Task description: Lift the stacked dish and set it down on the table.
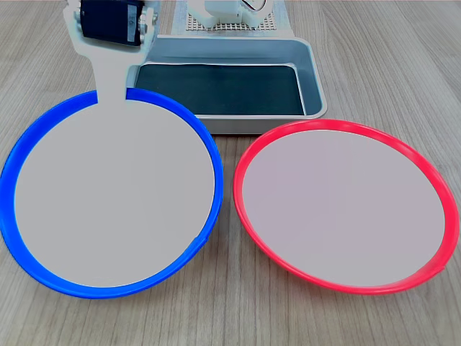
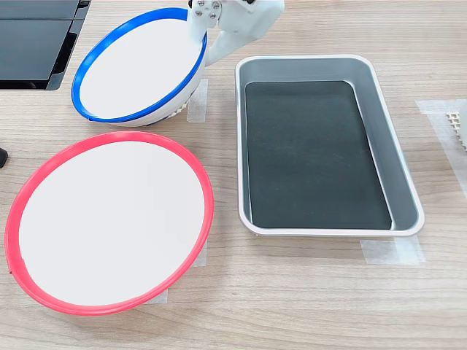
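Observation:
The stacked dish [image 1: 115,202] [image 2: 139,65], large and round with a bright blue rim and a pale inside, sits apart from the red-rimmed dish [image 1: 346,209] [image 2: 109,222], over the wood-grain table [image 1: 389,43] [image 2: 292,292]. My gripper [image 1: 112,97] [image 2: 203,51] is shut on its rim, on the side nearest the grey tray, with one flat white finger [image 1: 110,72] lying over the edge. In the second exterior view the blue dish is tilted and its white underside shows. I cannot tell whether its low edge touches the table.
A grey metal tray [image 1: 317,79] [image 2: 328,232] with a dark bottom lies beside both dishes. Pale tape strips [image 2: 387,251] mark the tabletop. A black panel [image 2: 36,44] fills the second exterior view's top left. A white lattice part [image 1: 230,25] stands behind the tray.

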### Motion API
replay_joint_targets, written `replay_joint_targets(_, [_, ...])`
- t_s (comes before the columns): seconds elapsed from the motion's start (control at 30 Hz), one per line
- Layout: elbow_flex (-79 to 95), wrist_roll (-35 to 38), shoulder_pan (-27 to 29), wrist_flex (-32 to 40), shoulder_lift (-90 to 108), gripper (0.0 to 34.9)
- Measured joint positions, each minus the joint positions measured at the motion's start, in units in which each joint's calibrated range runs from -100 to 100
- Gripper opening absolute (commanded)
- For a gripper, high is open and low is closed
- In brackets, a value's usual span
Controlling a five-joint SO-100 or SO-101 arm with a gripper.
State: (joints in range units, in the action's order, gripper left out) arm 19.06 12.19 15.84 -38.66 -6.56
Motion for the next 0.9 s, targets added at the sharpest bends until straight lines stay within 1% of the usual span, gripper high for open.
replay_joint_targets(0.13, [-0.4, 0.0, 0.0, 0.2, 0.0, 0.0])
replay_joint_targets(0.37, [-0.4, 0.1, 0.3, 2.9, -2.0, 0.0])
replay_joint_targets(0.6, [-0.4, 1.7, 0.8, 4.0, -3.6, 0.5])
replay_joint_targets(0.63, [-0.4, 2.2, 0.5, 4.0, -3.7, 3.8])
replay_joint_targets(0.67, [-0.4, 2.6, 0.5, 4.1, -3.7, 6.3])
replay_joint_targets(0.77, [0.6, 3.4, 0.4, 4.2, -3.7, 8.8])
replay_joint_targets(0.9, [3.2, 4.3, 0.4, 3.3, -1.9, 9.6])
